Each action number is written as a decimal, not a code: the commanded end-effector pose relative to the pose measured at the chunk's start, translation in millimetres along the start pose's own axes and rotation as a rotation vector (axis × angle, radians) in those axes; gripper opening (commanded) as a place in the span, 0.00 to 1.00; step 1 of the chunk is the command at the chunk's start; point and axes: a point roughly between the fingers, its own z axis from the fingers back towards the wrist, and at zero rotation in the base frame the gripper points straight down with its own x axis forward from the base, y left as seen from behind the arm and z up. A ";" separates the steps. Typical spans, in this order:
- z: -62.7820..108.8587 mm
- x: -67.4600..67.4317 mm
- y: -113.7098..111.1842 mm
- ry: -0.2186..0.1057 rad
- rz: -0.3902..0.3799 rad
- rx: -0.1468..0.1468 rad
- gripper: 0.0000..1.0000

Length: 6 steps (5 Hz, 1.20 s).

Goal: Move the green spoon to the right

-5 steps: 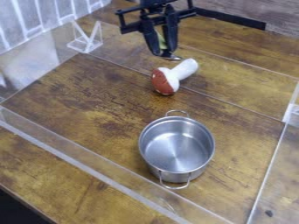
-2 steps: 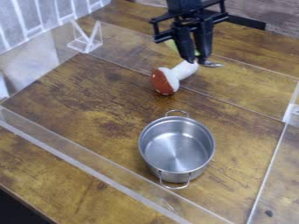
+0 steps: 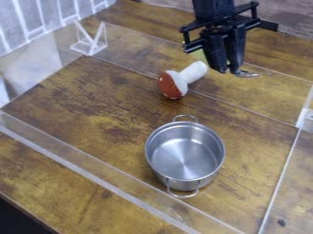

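A: Camera view, single angle. What's the black two-finger gripper [image 3: 228,66] doing?

B: Hanging off the dark arm at top right, pointing steeply down over the brown wooden plank table [image 3: 86,110]. Fingers are drawn close together, only a narrow gap between them. A small shiny metal tip sticks out to the right at the fingertips, which reads as the silver bowl of the small green spoon [image 3: 243,72].

A: So it's holding it?

B: Looks pinched between the fingers, yes. The yellow-green handle itself is hidden behind the fingers, can't make it out. Can't tell if the bowl end touches the table or sits just above it.

A: Where's that relative to the rest?

B: Spoon and gripper are just right of the toy mushroom with white stem and red-brown cap [image 3: 180,79], which lies on its side, cap toward lower left. Gripper is near the stem end; contact can't be judged.

A: Pot?

B: Round stainless steel pot with two small handles [image 3: 185,155] stands upright at lower centre, well apart from the gripper. Inside looks bare.

A: Anything else?

B: Clear acrylic walls [image 3: 73,169] run around the work area. A small clear stand [image 3: 88,38] sits at top left, outside it.
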 end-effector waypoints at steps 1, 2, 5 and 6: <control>4.6 -7.8 -15.3 -0.036 0.005 -0.041 0.00; -15.0 -4.3 -19.7 -0.060 0.007 -0.033 0.00; -62.2 26.5 -37.5 -0.139 0.023 -0.029 0.00; -57.5 25.1 -38.6 -0.142 0.006 -0.021 1.00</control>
